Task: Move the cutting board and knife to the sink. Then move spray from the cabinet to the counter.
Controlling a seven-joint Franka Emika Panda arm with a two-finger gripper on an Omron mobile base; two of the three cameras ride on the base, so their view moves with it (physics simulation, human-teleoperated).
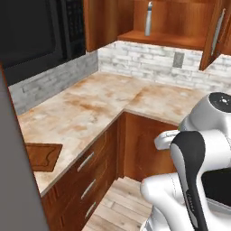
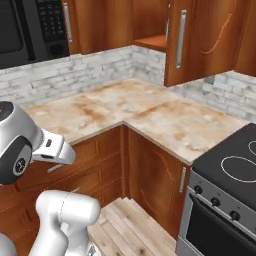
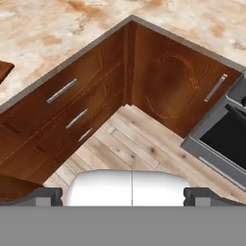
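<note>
The end effector [image 3: 123, 194] stands wide open and empty, its two dark tips at the lower left and lower right of the hand view, pointing down at the wooden floor [image 3: 139, 144] in front of the corner drawers [image 3: 67, 103]; the cutting board [image 1: 43, 155] lies flat on the worktop [image 1: 90, 108] at the left edge of the left base view. The spray [image 1: 148, 19] stands upright on the shelf of the open cabinet [image 1: 180, 20] at the top of that view; the stove [image 2: 230, 165] sits at the lower right of the right base view.
</note>
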